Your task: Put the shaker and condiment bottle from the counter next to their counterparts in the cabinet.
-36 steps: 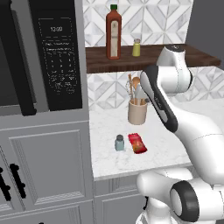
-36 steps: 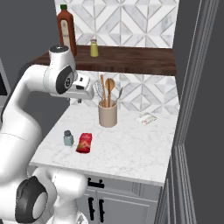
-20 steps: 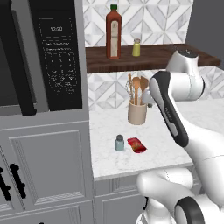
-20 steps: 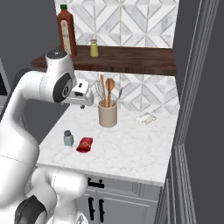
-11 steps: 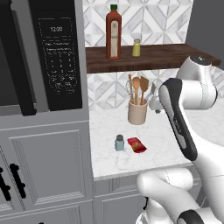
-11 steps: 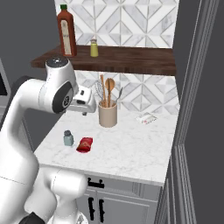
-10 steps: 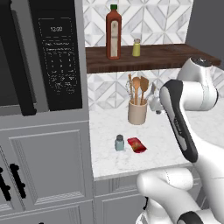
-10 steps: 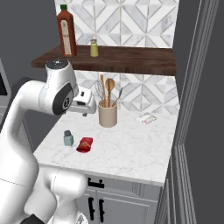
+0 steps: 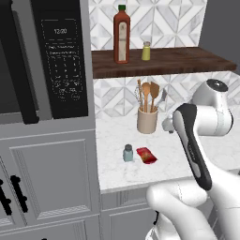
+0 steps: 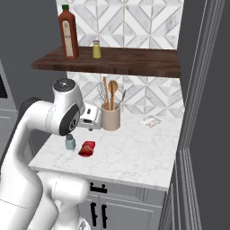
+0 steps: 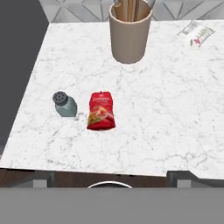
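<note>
Wide open and empty, my claw (image 10: pixel 92 120) hangs above the tabletop (image 11: pixel 166 113), its dark finger tips (image 11: pixel 38 179) spread to the two bottom corners of the hand view, well short of everything below.

From largest to smallest: the tabletop, white marble with grey veins, carries everything low. Above it the cabinet (image 9: pixel 164 62), a thick dark wooden shelf board, spans the tiled wall. On its left end stands the tall red bottle (image 9: pixel 121 35) with a green cap, upright, and just beside it, toward the middle of the board, the small yellow-green shaker (image 9: pixel 146 51); the two are close but apart.

Near the back edge of the tabletop sits the utensil crock (image 11: pixel 129 33), beige, with wooden spoons standing in it. Toward the back right corner lies a small pale packet (image 10: pixel 150 121), flat; its print is too blurred for me to read.

Near the front left corner of the tabletop lies the condiment bottle (image 11: pixel 100 111), a flat bright-red packet with yellowish markings, its long side running front to back. Just to its left, apart from it by a narrow gap, the shaker (image 11: pixel 64 104) stands upright, teal-grey with a perforated grey cap.
</note>
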Controlling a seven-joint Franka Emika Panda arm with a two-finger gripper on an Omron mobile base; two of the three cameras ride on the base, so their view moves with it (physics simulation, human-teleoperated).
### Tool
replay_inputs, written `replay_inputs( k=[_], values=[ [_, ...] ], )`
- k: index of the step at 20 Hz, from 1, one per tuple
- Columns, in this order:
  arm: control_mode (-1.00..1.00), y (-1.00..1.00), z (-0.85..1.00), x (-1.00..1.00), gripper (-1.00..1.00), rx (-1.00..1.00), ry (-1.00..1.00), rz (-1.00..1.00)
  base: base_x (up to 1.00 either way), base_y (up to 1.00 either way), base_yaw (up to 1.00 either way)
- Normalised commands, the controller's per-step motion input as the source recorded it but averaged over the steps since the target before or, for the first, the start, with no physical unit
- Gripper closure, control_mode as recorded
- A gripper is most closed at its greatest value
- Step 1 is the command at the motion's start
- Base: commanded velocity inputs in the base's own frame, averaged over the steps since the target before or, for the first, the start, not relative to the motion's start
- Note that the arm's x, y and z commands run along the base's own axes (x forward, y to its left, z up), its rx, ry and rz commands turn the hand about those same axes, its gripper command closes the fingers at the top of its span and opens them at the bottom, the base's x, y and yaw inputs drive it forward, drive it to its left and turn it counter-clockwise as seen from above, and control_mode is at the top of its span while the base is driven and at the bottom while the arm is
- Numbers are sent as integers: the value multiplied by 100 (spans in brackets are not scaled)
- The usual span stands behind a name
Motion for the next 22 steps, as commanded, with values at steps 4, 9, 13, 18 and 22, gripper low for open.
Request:
replay_inputs(
  k=[4, 9, 13, 18, 22],
  values=[
    [-100, 0, -19, 0, -100, 0, 0, 0, 0, 0, 0],
    [-100, 0, -48, 0, -100, 0, 0, 0, 0, 0, 0],
    [-100, 0, -33, 0, -100, 0, 0, 0, 0, 0, 0],
    [-100, 1, -22, 7, -100, 0, 0, 1, 0, 0, 0],
    [-100, 0, -45, 5, -100, 0, 0, 4, 0, 0, 0]
  ],
)
